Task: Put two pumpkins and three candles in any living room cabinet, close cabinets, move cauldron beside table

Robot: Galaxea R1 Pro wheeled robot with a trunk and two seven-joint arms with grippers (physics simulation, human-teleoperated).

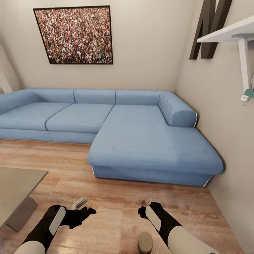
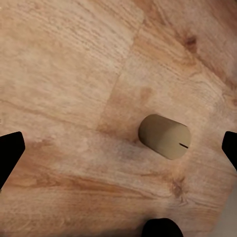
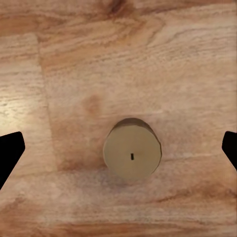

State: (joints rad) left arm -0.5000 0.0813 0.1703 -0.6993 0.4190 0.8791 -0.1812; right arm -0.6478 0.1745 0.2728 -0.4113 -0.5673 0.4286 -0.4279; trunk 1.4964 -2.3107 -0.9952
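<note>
Left gripper (image 1: pixel 82 208) hangs low over the wood floor (image 1: pixel 116 211), near edge of the head view, fingers spread wide, nothing held — its wrist view shows both dark fingertips (image 2: pixel 10 150) at the frame edges with planks and a candle between. Right gripper (image 1: pixel 150 206) sits just right of centre, also wide open and empty.

One candle (image 1: pixel 145 243) stands upright on the floor at the very near edge, between the two arms, closer to the right one. The right wrist view looks straight down on its top (image 3: pixel 132 156), wick mark visible, centred between the open fingers. The left wrist view catches the same candle (image 2: pixel 164 136) from an angle.

Left side: corner of a low table (image 1: pixel 17 190), grey top, nothing seen on it. Beyond — blue corner sofa (image 1: pixel 141 134) across the far wall, a picture (image 1: pixel 74 35) above it, a white shelf (image 1: pixel 229 33) on the right wall.

Progress, as a judgement: early. This candle is still on the floor, not grasped. The frames tell nothing about the other candles, pumpkins, cabinet or cauldron. Likely next is a right-arm descent onto the candle.
</note>
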